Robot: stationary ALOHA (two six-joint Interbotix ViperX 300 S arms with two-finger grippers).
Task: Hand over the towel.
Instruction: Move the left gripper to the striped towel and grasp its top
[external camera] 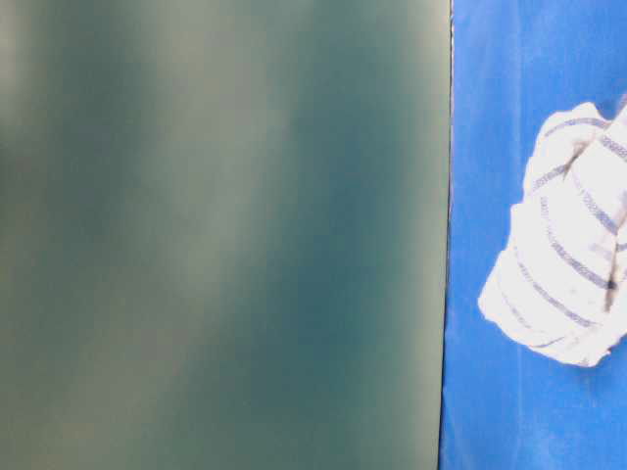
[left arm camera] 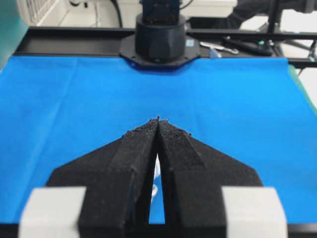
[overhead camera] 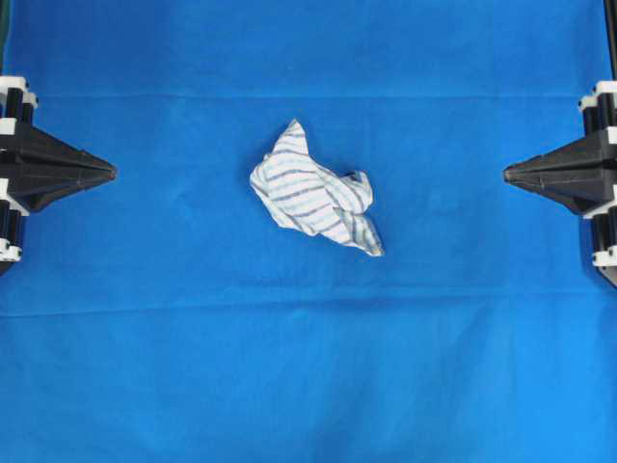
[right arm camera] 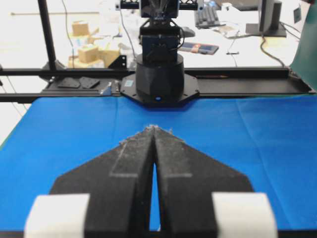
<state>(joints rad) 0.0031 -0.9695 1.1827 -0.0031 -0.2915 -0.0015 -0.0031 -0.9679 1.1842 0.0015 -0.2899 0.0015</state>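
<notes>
The towel [overhead camera: 316,191] is white with thin blue and grey stripes. It lies on a plain, bright blue cloth [overhead camera: 193,367]. The left gripper [overhead camera: 113,173] and the right gripper [overhead camera: 507,174] are black, with white blocks behind the fingers. A dull grey-green panel [external camera: 216,235] fills most of the table-level view.

The overhead view looks straight down on the blue cloth [overhead camera: 308,386], the towel [overhead camera: 316,191] at its centre. The table-level view sits close beside the towel [external camera: 568,264], half blocked by a blurred green panel [external camera: 225,235]. Each wrist view looks level along its own closed fingers [left arm camera: 157,121] [right arm camera: 153,130] across the cloth towards the opposite arm's base [left arm camera: 159,34] [right arm camera: 158,79].
</notes>
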